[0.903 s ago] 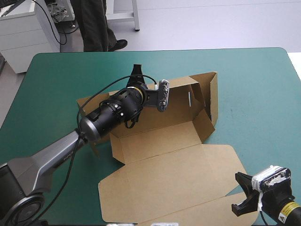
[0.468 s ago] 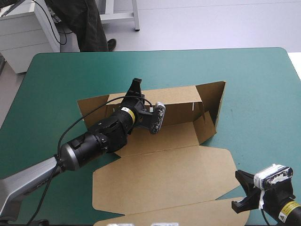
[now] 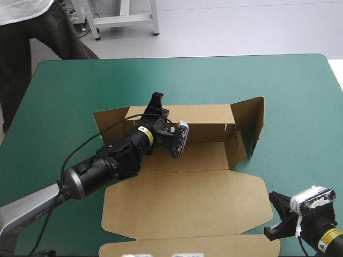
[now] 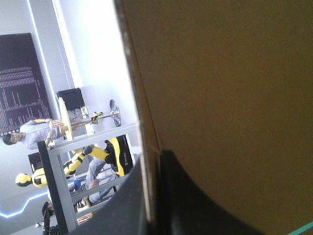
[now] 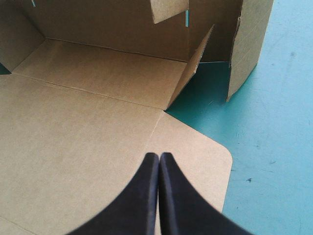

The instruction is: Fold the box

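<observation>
Left gripper clamps the box's raised far wall; right gripper closed, empty, near the lid corner.

The left claw pinches the brown box by its edge, the thin sheet caught between the two black fingers and running straight ahead of them. The board's broad face fills the space beside one finger; a teal-green sliver of worktop shows by that finger's base
</observation>
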`<state>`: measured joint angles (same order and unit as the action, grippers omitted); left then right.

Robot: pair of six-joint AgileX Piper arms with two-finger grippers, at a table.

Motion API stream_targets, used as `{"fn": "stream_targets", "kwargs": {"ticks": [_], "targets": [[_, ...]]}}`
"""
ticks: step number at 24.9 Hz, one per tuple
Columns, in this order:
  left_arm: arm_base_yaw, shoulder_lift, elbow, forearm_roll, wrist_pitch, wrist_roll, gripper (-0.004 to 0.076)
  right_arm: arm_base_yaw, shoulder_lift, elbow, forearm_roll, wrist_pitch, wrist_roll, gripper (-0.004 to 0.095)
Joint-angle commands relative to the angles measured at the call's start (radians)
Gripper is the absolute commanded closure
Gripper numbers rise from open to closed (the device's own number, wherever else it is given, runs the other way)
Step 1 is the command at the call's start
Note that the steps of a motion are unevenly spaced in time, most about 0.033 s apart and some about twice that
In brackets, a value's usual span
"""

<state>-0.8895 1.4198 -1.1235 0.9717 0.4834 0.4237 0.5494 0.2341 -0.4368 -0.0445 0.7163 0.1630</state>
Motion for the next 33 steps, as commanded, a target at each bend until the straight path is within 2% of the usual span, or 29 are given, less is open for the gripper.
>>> {"fn": "stream_targets", "kwargs": {"ticks": [1, 4, 6, 12, 14, 17, 20, 24, 28, 33], "targets": [[-0.011, -0.038, -0.023, 0.03, -0.022, 0.002, 0.0731, -0.004, 0.009, -0.026, -0.03, -0.067, 0.003, 0.0926], [-0.011, -0.038, -0.023, 0.03, 0.009, -0.018, 0.0731, -0.004, 0.009, -0.026, -0.035, -0.062, 0.025, 0.0921], [-0.011, -0.038, -0.023, 0.03, 0.022, -0.025, 0.0731, -0.004, 0.009, -0.027, -0.035, -0.052, 0.025, 0.088], [-0.011, -0.038, -0.023, 0.033, 0.03, -0.076, 0.0731, -0.004, 0.013, -0.048, -0.035, -0.017, 0.026, 0.0547], [-0.011, -0.038, -0.023, 0.033, 0.032, -0.086, 0.0731, -0.004, 0.025, -0.083, -0.035, -0.007, 0.047, 0.0466], [-0.011, -0.038, -0.023, 0.033, 0.03, -0.095, 0.0731, -0.004, 0.103, -0.192, -0.071, 0.071, 0.075, 0.0464], [-0.011, -0.038, -0.023, 0.029, 0.055, -0.095, 0.0731, -0.004, 0.275, -0.364, -0.175, 0.183, 0.103, 0.0464], [-0.011, -0.038, -0.023, 0.012, 0.093, -0.095, 0.0731, -0.004, 0.434, -0.542, -0.289, 0.208, 0.13, 0.0464], [-0.011, -0.038, -0.023, -0.039, 0.123, -0.1, 0.0731, -0.004, 0.61, -0.744, -0.307, 0.227, 0.075, 0.047], [-0.011, -0.038, -0.023, -0.037, 0.127, -0.171, 0.0731, -0.018, 0.742, -0.862, -0.327, 0.248, 0.065, 0.0489]]}}
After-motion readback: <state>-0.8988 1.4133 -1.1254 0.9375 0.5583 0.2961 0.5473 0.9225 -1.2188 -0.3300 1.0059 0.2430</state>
